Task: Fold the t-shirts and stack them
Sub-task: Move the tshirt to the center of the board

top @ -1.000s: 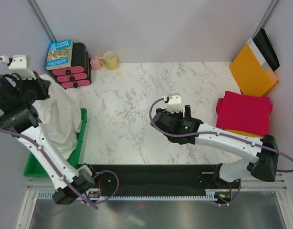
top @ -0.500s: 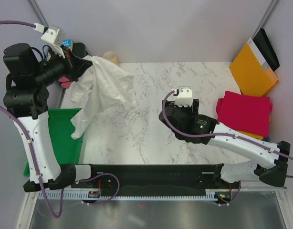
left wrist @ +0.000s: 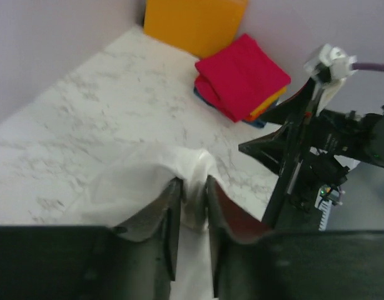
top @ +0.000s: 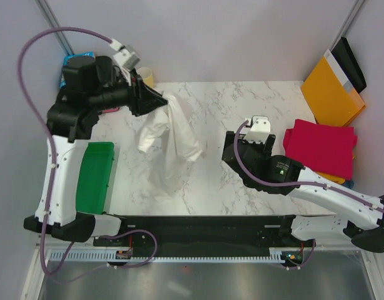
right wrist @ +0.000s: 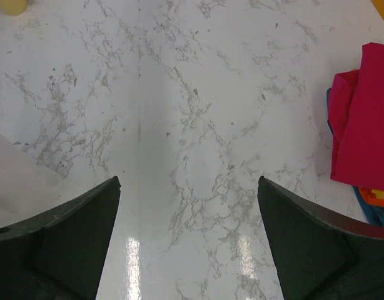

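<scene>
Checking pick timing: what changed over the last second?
Left claw, shut on the white t-shirt, lifted it up off the green bin and swung it right, over the table. Right claw, open, drifted slightly right. Folded stack, envelope and bin stayed put.

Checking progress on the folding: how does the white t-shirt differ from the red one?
The white t-shirt hangs unfolded and wrinkled; the red t-shirt is folded into a flat rectangle. The white one is pinched in the left claw; the red one lies free atop other folded shirts. Both are plain cloth.
</scene>
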Motion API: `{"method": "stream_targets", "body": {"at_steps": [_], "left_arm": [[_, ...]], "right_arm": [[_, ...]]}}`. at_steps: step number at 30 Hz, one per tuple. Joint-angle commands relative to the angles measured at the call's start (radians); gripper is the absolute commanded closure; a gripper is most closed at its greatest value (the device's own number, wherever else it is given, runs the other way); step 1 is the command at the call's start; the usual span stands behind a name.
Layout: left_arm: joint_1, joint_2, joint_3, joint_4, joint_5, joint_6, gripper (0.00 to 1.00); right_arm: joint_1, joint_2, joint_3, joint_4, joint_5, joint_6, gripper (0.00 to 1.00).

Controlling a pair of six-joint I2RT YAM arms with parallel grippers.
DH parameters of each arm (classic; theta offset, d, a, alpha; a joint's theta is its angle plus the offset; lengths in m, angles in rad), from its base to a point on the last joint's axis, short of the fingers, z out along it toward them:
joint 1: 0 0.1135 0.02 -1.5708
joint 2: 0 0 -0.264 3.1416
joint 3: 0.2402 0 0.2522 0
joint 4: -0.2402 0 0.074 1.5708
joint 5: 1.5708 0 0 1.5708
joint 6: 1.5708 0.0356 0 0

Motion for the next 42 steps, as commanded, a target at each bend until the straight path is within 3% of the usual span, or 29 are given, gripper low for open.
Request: {"method": "stream_targets", "body": {"at_steps": [1, 2, 3, 6, 15, 20, 24, 31, 37, 42], "left_arm": [[-0.055, 0.06, -0.191, -0.063, -0.156, 0.171, 0.46], [-0.055, 0.064, -0.226, -0.059, -0.179, 0.182, 0.1], [-0.053, 0.068, -0.287, -0.055, -0.24, 0.19, 0.01], [-0.044, 0.033, -0.41, 0.01, -0.344, 0.208, 0.01], [0.126, -0.096, -0.735, 0.09, -0.378, 0.208, 0.0], [0.14, -0.215, -0.941, 0.09, -0.406, 0.263, 0.03], [0.14, -0.239, -1.002, 0.04, -0.464, 0.305, 0.08], [0.168, -0.089, -0.992, 0.003, -0.596, 0.293, 0.14], [0.206, 0.109, -0.949, -0.011, -0.532, 0.192, 0.43], [0.205, 0.122, -0.966, -0.019, -0.494, 0.188, 0.47]], "right_arm": [[-0.004, 0.015, -0.003, -0.036, 0.014, 0.07, 0.02], [-0.004, 0.021, -0.001, -0.04, 0.008, 0.074, 0.02], [-0.004, 0.023, -0.001, -0.043, 0.005, 0.078, 0.02], [-0.004, 0.025, 0.002, -0.056, 0.002, 0.088, 0.02], [-0.001, 0.066, -0.024, -0.09, -0.027, 0.094, 0.02], [0.009, 0.129, -0.061, -0.11, -0.073, 0.148, 0.02], [0.014, 0.146, -0.091, -0.078, -0.1, 0.171, 0.02], [0.016, 0.181, -0.062, -0.053, -0.096, 0.144, 0.02], [0.016, 0.157, -0.061, -0.05, -0.092, 0.145, 0.02], [0.014, 0.12, -0.082, -0.052, -0.084, 0.148, 0.02]]}}
